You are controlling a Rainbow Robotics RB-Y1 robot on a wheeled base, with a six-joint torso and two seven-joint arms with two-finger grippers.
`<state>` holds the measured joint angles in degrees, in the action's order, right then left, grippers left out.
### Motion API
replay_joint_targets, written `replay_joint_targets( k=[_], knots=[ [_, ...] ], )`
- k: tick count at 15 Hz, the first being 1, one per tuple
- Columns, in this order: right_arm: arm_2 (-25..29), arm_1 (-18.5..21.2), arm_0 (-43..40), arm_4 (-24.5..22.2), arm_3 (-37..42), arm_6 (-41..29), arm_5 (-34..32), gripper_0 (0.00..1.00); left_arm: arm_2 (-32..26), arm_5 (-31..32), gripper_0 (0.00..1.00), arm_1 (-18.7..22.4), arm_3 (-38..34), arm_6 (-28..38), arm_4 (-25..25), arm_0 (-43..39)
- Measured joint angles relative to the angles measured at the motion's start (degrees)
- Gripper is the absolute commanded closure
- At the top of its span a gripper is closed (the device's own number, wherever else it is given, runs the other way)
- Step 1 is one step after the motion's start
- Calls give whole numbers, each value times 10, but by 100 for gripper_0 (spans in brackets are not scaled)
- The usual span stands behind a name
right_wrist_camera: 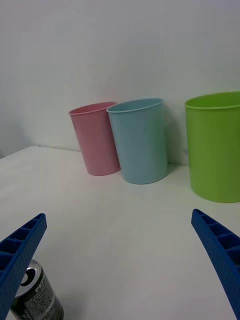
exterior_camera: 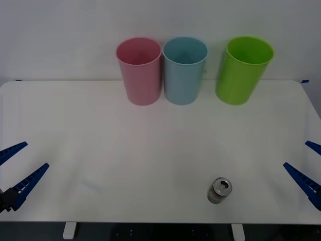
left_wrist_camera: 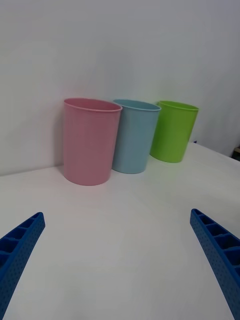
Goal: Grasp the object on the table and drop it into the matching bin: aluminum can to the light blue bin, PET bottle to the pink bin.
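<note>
White wall backs a white desk [exterior_camera: 150, 150] in our front view, where three bins stand in a row at the far edge: pink bin [exterior_camera: 140, 71], blue bin [exterior_camera: 183, 70] just beside it, and green bin [exterior_camera: 243, 70] a little apart on the right. We see the can [exterior_camera: 219, 190] upright near the front edge, right of centre, well apart from the bins, its silver top facing up. Our left gripper [exterior_camera: 19, 168] hangs at the left edge of the desk with its fingers spread wide; our right gripper [exterior_camera: 307, 165] hangs at the right edge, also spread wide, holding nothing.

From the right wrist we see the right gripper [right_wrist_camera: 120, 265] wide apart, with the can [right_wrist_camera: 37, 300] partly behind one blue finger, and the pink bin [right_wrist_camera: 96, 140], blue bin [right_wrist_camera: 140, 142] and green bin [right_wrist_camera: 215, 147] beyond on the desk [right_wrist_camera: 120, 225].

From the left wrist we see the left gripper [left_wrist_camera: 117, 265] wide apart over bare desk [left_wrist_camera: 120, 225], with the pink bin [left_wrist_camera: 90, 142], blue bin [left_wrist_camera: 134, 137] and green bin [left_wrist_camera: 175, 131] ahead.
</note>
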<state>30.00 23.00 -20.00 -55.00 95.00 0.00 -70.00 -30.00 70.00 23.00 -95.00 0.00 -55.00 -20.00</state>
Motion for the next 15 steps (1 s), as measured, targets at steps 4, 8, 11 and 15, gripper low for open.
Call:
replay_joint_targets(
  k=[4,8,11,15],
  knots=[
    [-9,15,-8,11,4,0,3,0,0,0,0,0,0,0,0,0],
    [-20,42,-25,27,5,5,-4,0,0,0,0,0,0,0,0,0],
    [-26,54,-40,28,5,16,-23,0,0,0,0,0,0,0,0,0],
    [-37,61,-51,28,4,44,-41,0,0,0,0,0,0,0,0,0]
  ],
)
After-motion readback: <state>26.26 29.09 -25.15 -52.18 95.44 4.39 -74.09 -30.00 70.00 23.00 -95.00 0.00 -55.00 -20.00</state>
